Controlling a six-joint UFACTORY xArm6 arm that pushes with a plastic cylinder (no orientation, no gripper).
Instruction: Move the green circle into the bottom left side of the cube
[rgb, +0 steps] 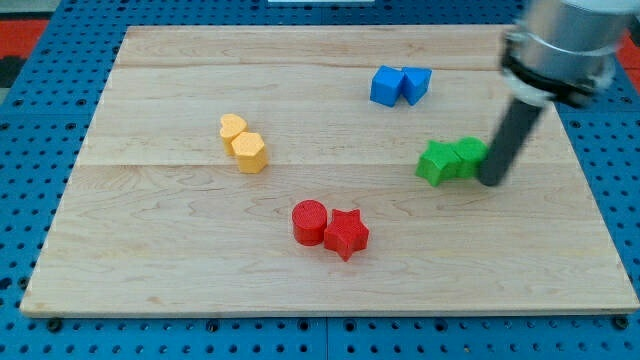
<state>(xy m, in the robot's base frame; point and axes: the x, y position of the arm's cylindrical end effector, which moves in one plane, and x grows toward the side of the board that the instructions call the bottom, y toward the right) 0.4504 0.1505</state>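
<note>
The green circle (470, 154) lies at the view's right, touching a green star (437, 162) on its left. My tip (491, 181) is right against the green circle's right side. The blue cube (385, 86) sits near the view's top, touching a second blue block (416, 83) on its right. The cube is above and to the left of the green pair.
A yellow heart-like block (233, 128) and a yellow hexagon (249, 152) touch at the view's left. A red circle (309, 222) and a red star (346, 233) touch at the lower middle. The wooden board (150, 260) rests on a blue pegboard.
</note>
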